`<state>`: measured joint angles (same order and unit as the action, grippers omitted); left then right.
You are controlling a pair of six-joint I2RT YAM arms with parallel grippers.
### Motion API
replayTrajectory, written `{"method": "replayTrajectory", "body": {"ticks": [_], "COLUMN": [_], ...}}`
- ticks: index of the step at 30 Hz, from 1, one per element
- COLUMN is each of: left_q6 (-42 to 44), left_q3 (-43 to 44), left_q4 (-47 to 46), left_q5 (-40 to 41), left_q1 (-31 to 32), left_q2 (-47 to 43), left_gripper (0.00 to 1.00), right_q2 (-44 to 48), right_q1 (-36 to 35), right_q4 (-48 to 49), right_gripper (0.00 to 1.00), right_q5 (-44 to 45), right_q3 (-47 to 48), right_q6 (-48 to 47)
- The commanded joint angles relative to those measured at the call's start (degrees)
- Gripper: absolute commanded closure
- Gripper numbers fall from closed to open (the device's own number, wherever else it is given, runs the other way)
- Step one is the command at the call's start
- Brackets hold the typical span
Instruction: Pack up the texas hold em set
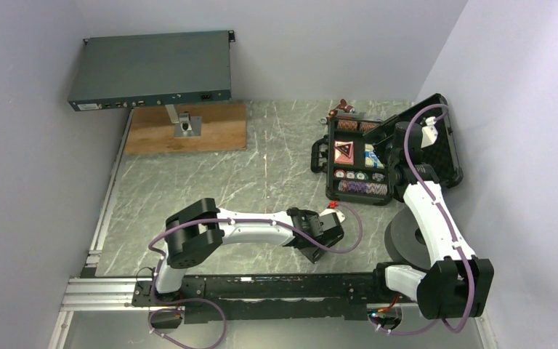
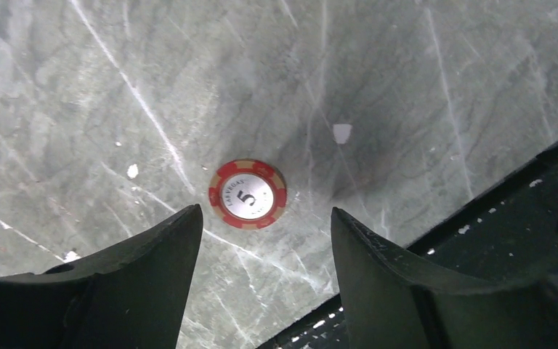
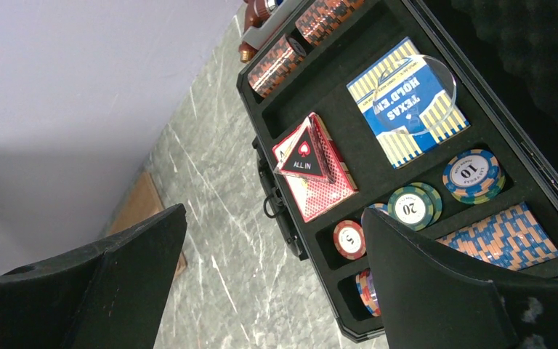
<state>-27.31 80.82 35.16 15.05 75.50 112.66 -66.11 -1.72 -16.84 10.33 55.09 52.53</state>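
Observation:
The black case [image 1: 447,156] lies open at the right of the table. Its foam tray holds a red deck [image 3: 323,185] with the red-black triangle piece [image 3: 304,156] on it, a blue deck [image 3: 407,98], loose chips [image 3: 472,174] and chip rows [image 3: 508,236]. My right gripper [image 3: 274,211] hovers open over the case, holding nothing. One red chip [image 2: 248,194] marked 5 lies flat on the marble just beyond the tips of my left gripper [image 2: 265,211]. That gripper [image 1: 332,222] is open and apart from the chip.
A grey-blue rack box [image 1: 151,70] stands on a post over a wooden board [image 1: 189,129] at the back left. A red-handled tool [image 1: 341,109] lies behind the case. A dark round disc [image 1: 407,236] sits by the right arm. A black rail [image 1: 261,287] runs along the near edge.

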Motion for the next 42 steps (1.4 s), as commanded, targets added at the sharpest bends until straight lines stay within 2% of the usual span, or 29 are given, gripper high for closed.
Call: {"method": "replayTrajectory", "body": {"ticks": [1, 6, 10, 27, 38, 42], "left_q6": [-1.2, -2.1, -1.8, 0.4, 2.4, 2.2], "left_q3": [0.9, 0.3, -1.2, 2.8, -0.8, 0.2], "left_q4": [0.2, 0.0, -0.5, 4.1, -1.2, -0.1], "left_q5": [-5.5, -7.2, -5.5, 3.3, -5.1, -6.4], "left_q1": [-0.4, -1.8, -2.2, -1.1, -4.7, -4.9], "left_q2": [1.8, 3.0, 1.5, -3.1, -2.0, 0.7], "left_gripper": [0.32, 0.32, 0.29, 0.28, 0.28, 0.3], "right_q2": [0.9, 1.2, 1.1, 0.1, -0.4, -0.8], "right_q1": [-0.2, -0.2, -0.2, -0.2, -0.2, -0.2], "right_q4": [0.8, 0.2, 0.7, 1.3, 1.4, 1.7], "right_gripper": [0.06, 0.06, 0.06, 0.06, 0.05, 0.06], "right_q5": [0.2, 1.0, 0.7, 0.2, 0.4, 0.1], "right_q3": [1.0, 1.3, 0.7, 1.2, 1.4, 1.3], "right_q6": [0.0, -0.7, -0.5, -0.5, -0.7, -0.4]}}
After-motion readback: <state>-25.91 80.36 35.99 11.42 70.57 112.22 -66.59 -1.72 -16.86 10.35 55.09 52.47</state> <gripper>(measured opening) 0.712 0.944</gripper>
